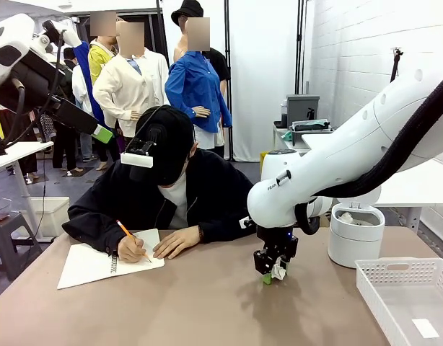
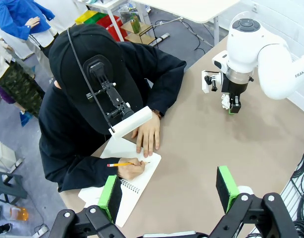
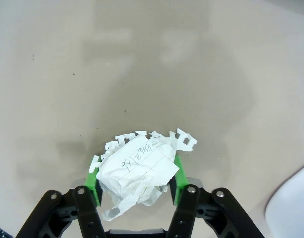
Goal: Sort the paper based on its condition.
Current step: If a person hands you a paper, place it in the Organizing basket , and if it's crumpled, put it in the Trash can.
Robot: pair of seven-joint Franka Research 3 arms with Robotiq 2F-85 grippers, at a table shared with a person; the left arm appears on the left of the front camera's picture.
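The right gripper point(image 1: 273, 272) hangs just above the tabletop point(image 1: 207, 303), right of centre, its jaws clenched on a crumpled paper ball point(image 3: 137, 171) — lined paper with torn spiral-edge tabs and some handwriting showing. The left gripper point(image 2: 169, 191) is raised high over the tabletop's left side, jaws spread wide with nothing between them. At the far left a person leans over a spiral notebook point(image 1: 99, 263), writing with an orange pencil point(image 1: 133, 239). A white round bin point(image 1: 356, 234) stands at the far right, and a white perforated basket point(image 1: 405, 295) sits nearer, with a small slip of paper point(image 1: 425, 328) lying in it.
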